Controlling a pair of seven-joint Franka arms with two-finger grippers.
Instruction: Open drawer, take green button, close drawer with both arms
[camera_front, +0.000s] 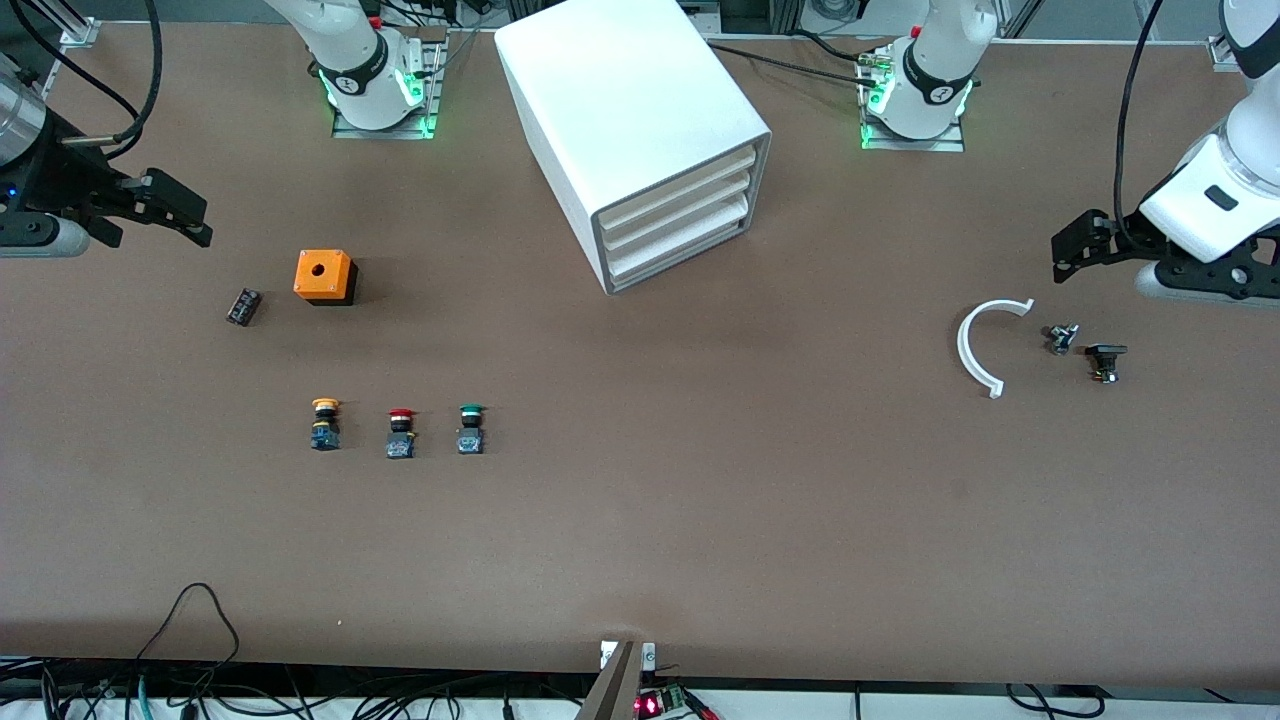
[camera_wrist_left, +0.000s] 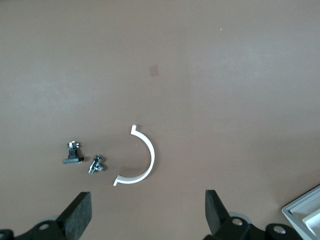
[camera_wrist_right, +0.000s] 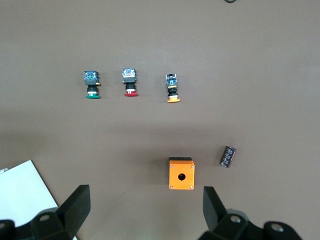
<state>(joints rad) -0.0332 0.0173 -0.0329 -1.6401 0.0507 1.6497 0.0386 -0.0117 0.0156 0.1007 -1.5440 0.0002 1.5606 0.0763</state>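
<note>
The white cabinet (camera_front: 630, 110) stands at the middle of the table near the arms' bases. Its three drawers are all shut, the lowest drawer (camera_front: 680, 249) among them. The green-capped button (camera_front: 471, 428) stands on the table nearer to the front camera than the cabinet; it also shows in the right wrist view (camera_wrist_right: 92, 84). My right gripper (camera_front: 195, 222) hangs open and empty over the right arm's end of the table, in its own view (camera_wrist_right: 145, 207) above the orange box. My left gripper (camera_front: 1062, 255) hangs open and empty over the left arm's end, in its own view (camera_wrist_left: 148, 212) near a white arc.
A red-capped button (camera_front: 400, 432) and a yellow-capped button (camera_front: 325, 423) stand in a row beside the green one. An orange box (camera_front: 325, 277) and a small black part (camera_front: 243, 306) lie under the right gripper. A white arc (camera_front: 985, 345) and two small parts (camera_front: 1062, 338) (camera_front: 1105, 361) lie below the left gripper.
</note>
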